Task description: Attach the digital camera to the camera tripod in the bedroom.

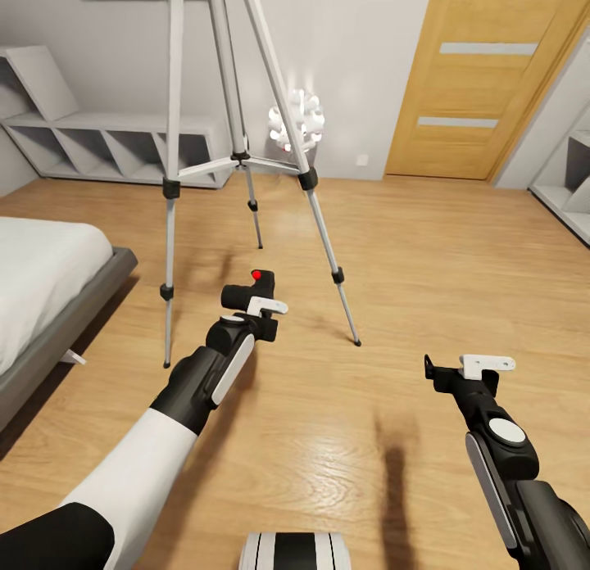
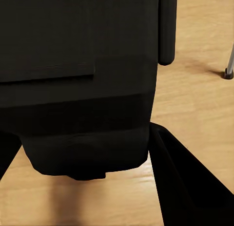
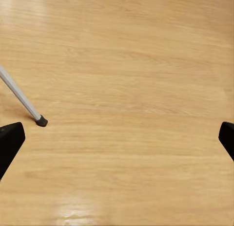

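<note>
In the head view the left gripper (image 1: 250,301) is closed around the digital camera (image 1: 248,292), a small black box with a red button on top, held above the wood floor (image 1: 426,251) just in front of the camera tripod (image 1: 238,156). The tripod stands on the floor with its three silver-grey legs spread, its top cut off by the upper edge of the picture. In the left wrist view the camera's dark body (image 2: 78,84) is close up between the fingers, with one tripod foot (image 2: 228,72) on the floor beyond it. The right gripper (image 1: 459,372) is spread wide and holds nothing, well apart from the camera; its wrist view shows the same tripod foot (image 3: 41,121) near the left finger tip. A bed (image 1: 49,291) lies at the left and a wooden door (image 1: 483,79) stands at the far right.
</note>
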{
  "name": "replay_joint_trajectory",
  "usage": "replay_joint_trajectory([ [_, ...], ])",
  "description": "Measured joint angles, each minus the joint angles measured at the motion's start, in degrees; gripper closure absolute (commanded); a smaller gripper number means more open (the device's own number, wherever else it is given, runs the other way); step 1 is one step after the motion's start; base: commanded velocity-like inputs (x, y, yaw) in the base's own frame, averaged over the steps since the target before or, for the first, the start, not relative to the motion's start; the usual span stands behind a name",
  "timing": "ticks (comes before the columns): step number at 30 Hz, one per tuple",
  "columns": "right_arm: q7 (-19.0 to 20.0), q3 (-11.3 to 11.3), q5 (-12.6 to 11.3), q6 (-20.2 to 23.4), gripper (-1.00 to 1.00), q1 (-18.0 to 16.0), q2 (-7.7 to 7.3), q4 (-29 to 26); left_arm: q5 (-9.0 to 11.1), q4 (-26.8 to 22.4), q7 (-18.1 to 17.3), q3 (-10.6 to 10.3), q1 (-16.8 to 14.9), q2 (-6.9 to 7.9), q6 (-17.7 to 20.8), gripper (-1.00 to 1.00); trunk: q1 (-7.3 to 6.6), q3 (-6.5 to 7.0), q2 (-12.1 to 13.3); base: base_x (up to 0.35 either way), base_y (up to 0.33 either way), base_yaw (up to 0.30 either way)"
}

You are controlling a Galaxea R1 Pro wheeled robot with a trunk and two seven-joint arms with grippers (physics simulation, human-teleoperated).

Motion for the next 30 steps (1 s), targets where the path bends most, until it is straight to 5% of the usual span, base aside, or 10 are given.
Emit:
replay_joint_trajectory([
  [19, 0.00, 0.15, 0.00, 0.00, -1.00, 0.01, 0.02, 0.00, 0.00, 5.07, 0.00, -0.03, 0.09, 0.08, -0.34, 1.00, -0.49, 4.21, 0.25, 0.000, 0.000, 0.000],
  [30, 0.00, 0.18, 0.00, 0.00, -1.00, 0.02, 0.09, 0.00, 0.02, 6.78, 0.02, -0.02, 0.15, 0.08, -0.58, 1.00, -2.90, 6.19, 4.65, 0.000, 0.000, 0.000],
])
